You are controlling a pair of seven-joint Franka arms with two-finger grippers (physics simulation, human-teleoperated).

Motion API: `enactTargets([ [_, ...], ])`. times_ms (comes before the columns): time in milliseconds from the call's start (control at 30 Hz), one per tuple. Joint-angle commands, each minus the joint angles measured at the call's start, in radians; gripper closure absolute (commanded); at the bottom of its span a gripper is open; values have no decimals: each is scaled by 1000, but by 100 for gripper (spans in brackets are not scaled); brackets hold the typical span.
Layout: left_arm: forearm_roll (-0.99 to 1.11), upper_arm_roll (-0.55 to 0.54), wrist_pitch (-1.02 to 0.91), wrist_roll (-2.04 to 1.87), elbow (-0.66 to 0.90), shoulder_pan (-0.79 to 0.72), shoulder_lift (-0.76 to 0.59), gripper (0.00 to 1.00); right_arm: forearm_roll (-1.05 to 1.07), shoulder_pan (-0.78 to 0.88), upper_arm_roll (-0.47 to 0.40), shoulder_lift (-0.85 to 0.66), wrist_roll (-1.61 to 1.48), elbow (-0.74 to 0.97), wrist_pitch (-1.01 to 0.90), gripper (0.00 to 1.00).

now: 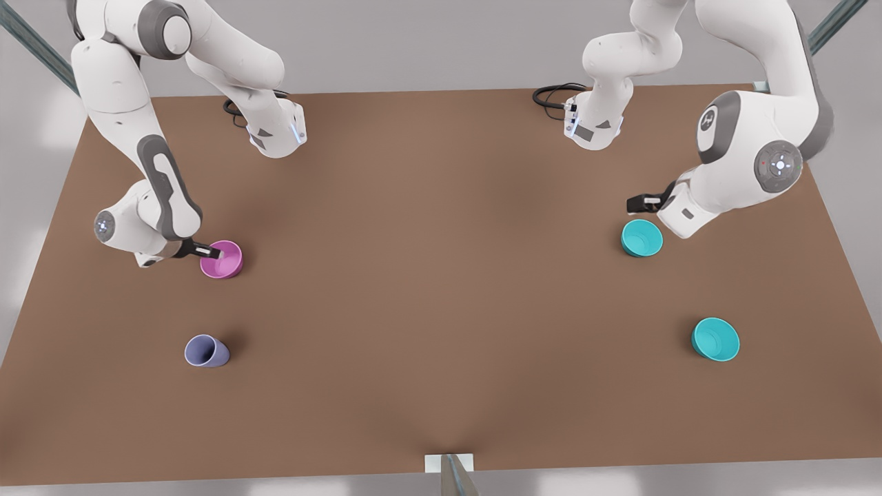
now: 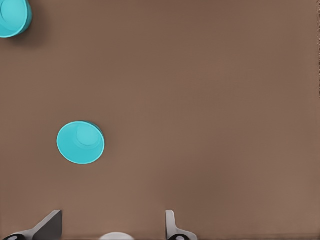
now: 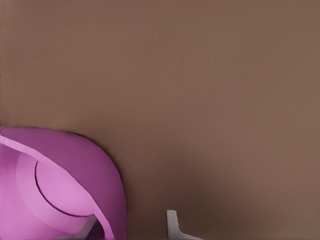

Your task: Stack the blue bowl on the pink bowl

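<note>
Front view: nearest me, a lavender cup (image 1: 206, 351) lies at seven o'clock on the brown worktop (image 1: 441, 289) and a second turquoise bowl (image 1: 715, 339) at four o'clock. Farther back at nine o'clock, the right gripper (image 1: 213, 253) has its jaws straddling the pink bowl's (image 1: 222, 260) rim. At three o'clock the left gripper (image 1: 637, 204) hovers, jaws spread and empty, just behind the blue bowl (image 1: 641, 238).

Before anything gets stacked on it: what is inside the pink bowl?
One finger of the right gripper reaches inside the pink bowl, the other outside its rim. The bowl's paler floor looks bare; the part under the finger is hidden.
</note>
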Motion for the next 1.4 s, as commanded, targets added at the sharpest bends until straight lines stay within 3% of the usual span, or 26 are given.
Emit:
enactTargets([
  [0,1,-3,-24,1,0,19,-1,0,-3,7,1,-2,-41,1,6,79],
  [133,1,-3,-24,1,2,19,-1,0,43,63,1,-20,-38,58,-95,79],
  [300,1,-3,-31,-1,2,19,-3,0,194,447,1,-40,323,311,-241,79],
  [400,1,-3,-31,-1,2,19,-3,0,342,698,-2,167,710,636,-198,79],
  [567,1,-3,-31,1,2,22,8,0,375,888,-2,535,1267,1079,-48,79],
  [700,4,-2,-29,-1,2,27,37,0,364,947,-8,621,1324,1118,28,79],
  [733,4,-2,-26,-1,4,62,52,0,364,948,-6,627,1324,1118,29,64],
  [767,8,-2,-15,1,7,79,81,0,362,948,-8,632,1323,1118,26,2],
  [867,8,-2,35,1,7,199,109,0,362,950,-9,633,1321,1118,26,0],
  [933,44,-2,54,64,0,251,141,0,364,939,-23,560,1324,1121,-63,0],
  [967,44,-2,95,78,-7,268,163,0,362,941,-75,518,1324,1121,-156,0],
  [1033,40,-3,216,191,-27,325,238,0,327,895,-151,406,1251,1124,-449,0],
  [1067,39,67,351,303,-131,293,235,0,318,789,-189,343,1084,1127,-735,0],
  [1100,-28,236,431,381,-228,154,222,0,251,670,-224,343,841,1191,-972,0],
  [1200,-41,239,439,406,-276,157,250,0,-260,586,-226,322,421,1211,-1075,0],
  [1233,-41,239,521,464,-346,159,247,0,-300,577,-246,204,346,1230,-1162,0],
  [1267,-41,241,549,537,-384,159,245,0,-309,513,-148,59,324,1218,-1216,0],
  [1300,-38,241,548,670,-434,159,235,0,-328,412,3,-54,327,1187,-1247,0],
  [1367,-36,257,548,742,-461,162,226,0,-329,399,21,-230,317,1064,-1219,0],
])
